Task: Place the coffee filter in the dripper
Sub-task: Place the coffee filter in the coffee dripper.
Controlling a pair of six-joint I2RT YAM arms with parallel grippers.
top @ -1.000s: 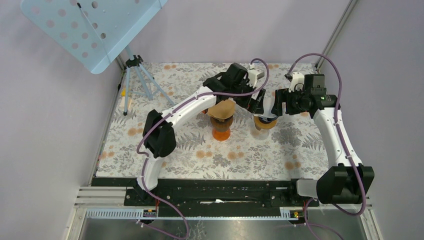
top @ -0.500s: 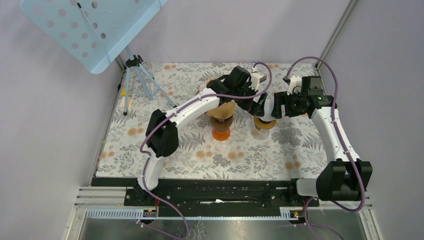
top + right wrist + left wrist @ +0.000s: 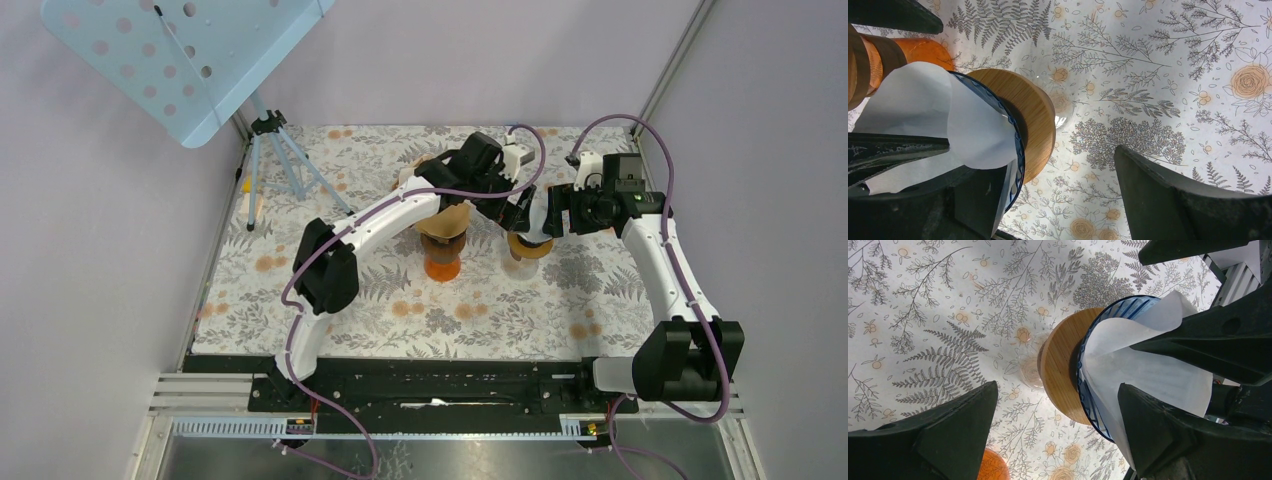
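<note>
The dripper is blue glass on a wooden collar and stands right of the table's middle. A white paper filter sits in its cone, with edges rising above the rim; it also shows in the right wrist view. My left gripper is open wide over the dripper from the left, and one finger lies against the filter. My right gripper is open from the right, with one finger at the rim against the filter. Neither is closed on the paper.
An orange stand topped with brown filters stands just left of the dripper, close under the left arm. A tripod with a blue perforated panel is at the back left. The floral cloth covers the table.
The left wrist has shifted slightly right toward the dripper, and the right wrist has lowered a little. Both have hardly moved in the last half second.
</note>
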